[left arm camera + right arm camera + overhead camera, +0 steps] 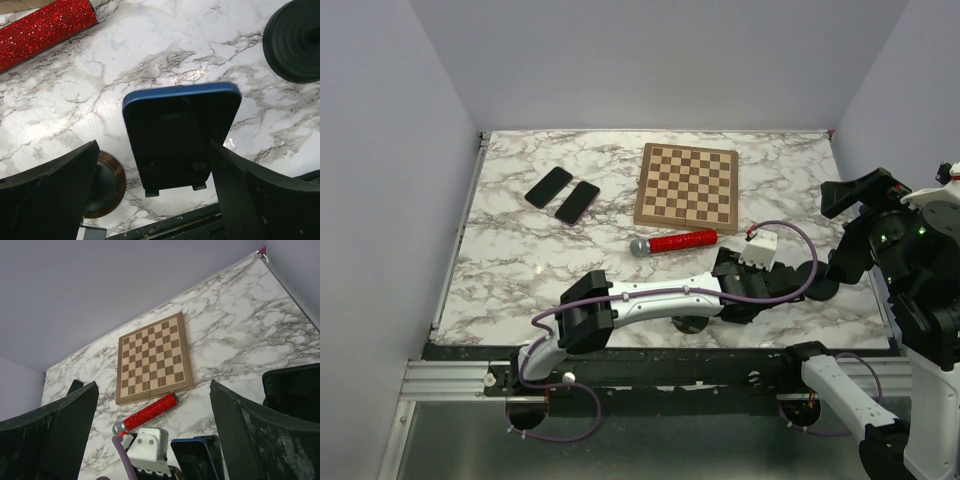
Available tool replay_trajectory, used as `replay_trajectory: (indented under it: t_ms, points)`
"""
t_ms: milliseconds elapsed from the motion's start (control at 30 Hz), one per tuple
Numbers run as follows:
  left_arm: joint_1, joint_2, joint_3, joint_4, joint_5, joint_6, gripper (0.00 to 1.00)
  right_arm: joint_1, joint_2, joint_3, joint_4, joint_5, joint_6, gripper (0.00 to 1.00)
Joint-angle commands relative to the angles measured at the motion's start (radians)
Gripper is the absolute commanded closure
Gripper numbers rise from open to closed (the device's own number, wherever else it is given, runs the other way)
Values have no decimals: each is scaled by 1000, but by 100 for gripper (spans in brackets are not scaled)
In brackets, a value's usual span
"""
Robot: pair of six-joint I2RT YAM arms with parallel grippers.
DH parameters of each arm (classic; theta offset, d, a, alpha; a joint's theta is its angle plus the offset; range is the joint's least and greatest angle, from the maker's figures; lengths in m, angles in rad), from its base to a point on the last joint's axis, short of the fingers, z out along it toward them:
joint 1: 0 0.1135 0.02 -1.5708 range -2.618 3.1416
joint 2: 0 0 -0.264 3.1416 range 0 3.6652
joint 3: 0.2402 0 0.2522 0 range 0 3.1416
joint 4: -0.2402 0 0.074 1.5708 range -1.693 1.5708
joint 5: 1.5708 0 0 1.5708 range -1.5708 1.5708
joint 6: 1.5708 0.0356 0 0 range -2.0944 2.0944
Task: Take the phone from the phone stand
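Left tool (152, 167) is spread wide, a finger on each side of the black plastic phone stand (170, 150) — looks lined up to pinch the blue-edged flat phone (180, 92) propped in it. Right tool (154, 407) is spread too — parked away from the stand, probably to stay clear.

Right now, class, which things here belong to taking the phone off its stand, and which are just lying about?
Job: phone, stand, open left tool.
Lying about: chessboard, red microphone, flat phones, black disc.
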Motion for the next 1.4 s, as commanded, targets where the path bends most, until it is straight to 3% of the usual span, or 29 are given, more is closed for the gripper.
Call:
replay_trajectory:
  t_ms: [0, 367, 733, 967, 1067, 1367]
  points:
    - [4, -4, 25, -3, -1, 1, 1, -3, -8, -11, 19, -17, 11, 0]
    - [10, 42, 59, 29, 55, 6, 1, -3, -12, -3, 12, -13, 10, 0]
    - [14, 99, 114, 14, 21, 14, 5, -3, -16, -5, 14, -14, 8, 0]
    - [13, 74, 78, 37, 6, 41, 28, -4, -18, -11, 22, -17, 10, 0]
    - [12, 41, 43, 68, 6, 64, 43, -3, -18, -14, 25, -21, 11, 0]
    - [4, -84, 5, 92, 77, 145, 63, -3, -23, -19, 31, -27, 19, 0]
